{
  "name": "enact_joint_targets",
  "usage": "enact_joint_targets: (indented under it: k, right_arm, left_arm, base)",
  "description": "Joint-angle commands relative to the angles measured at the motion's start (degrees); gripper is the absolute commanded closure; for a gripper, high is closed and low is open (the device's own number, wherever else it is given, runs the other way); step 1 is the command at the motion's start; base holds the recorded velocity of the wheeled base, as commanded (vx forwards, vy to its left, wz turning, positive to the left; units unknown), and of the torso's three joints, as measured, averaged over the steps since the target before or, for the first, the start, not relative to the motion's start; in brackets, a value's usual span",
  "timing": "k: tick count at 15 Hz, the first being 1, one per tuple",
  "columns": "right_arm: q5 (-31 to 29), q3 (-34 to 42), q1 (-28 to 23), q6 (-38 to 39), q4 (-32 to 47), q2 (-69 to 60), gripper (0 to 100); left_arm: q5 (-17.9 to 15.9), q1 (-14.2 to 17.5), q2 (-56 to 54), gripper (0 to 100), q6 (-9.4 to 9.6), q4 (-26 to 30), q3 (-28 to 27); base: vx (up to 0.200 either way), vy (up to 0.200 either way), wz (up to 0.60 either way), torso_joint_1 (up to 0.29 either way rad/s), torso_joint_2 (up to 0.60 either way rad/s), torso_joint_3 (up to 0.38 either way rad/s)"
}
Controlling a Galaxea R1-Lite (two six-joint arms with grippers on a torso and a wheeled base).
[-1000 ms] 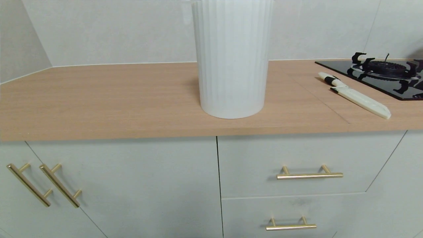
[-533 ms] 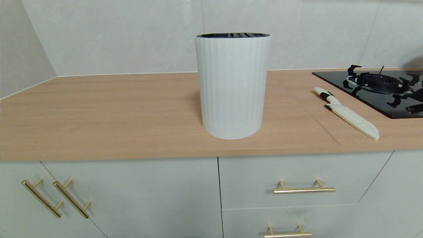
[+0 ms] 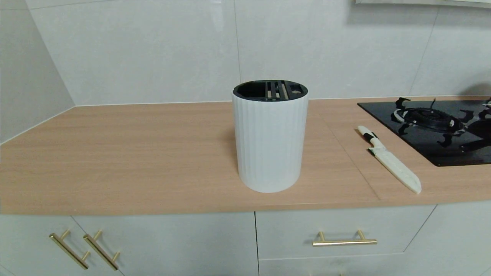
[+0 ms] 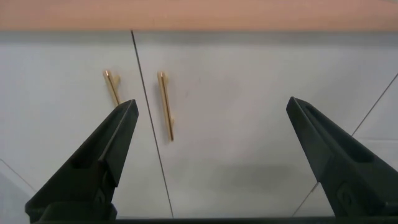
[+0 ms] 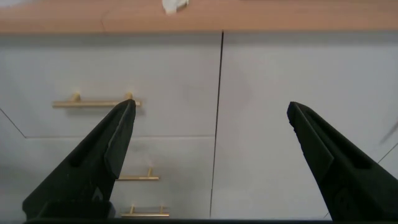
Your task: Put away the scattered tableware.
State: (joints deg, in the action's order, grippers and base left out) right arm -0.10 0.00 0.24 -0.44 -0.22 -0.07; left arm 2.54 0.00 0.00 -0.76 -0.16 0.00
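The white knife (image 3: pixel 387 159) with a black-banded handle lay flat on the wooden tabletop (image 3: pixel 134 153), between the white ribbed cylindrical holder (image 3: pixel 270 142) and the black hob (image 3: pixel 433 126). The left end effector (image 4: pixel 211 104) and right end effector (image 5: pixel 210 104) hung spread before the cabinets. I'd grip the handle squarely, never the blade.

Bright, even light from overhead. White holder (image 3: pixel 269 142) throws a faint soft shadow on the countertop (image 3: pixel 115 153) toward the robot's left. Wall tiles (image 3: pixel 153 50) carry a dull sheen; a darker shadow band sits high on the right. Black hob (image 3: pixel 379 109) mirrors its burner supports (image 3: pixel 422 115).
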Motion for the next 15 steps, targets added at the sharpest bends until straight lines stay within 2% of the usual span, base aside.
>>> enact_joint_targets:
  k: [1,15]
  right_arm:
    - [0.0,0.0,0.0,0.0,0.0,0.1,0]
    - [0.0,0.0,0.0,0.0,0.0,0.1,0]
  left_arm:
    - [0.0,0.0,0.0,0,-0.04,0.0,0.0]
    - [0.0,0.0,0.0,0,-0.04,0.0,0.0]
  base:
    - [0.0,0.0,0.0,0.173,-0.48,-0.315]
    - [0.0,0.0,0.0,0.215,-0.52,-0.308]
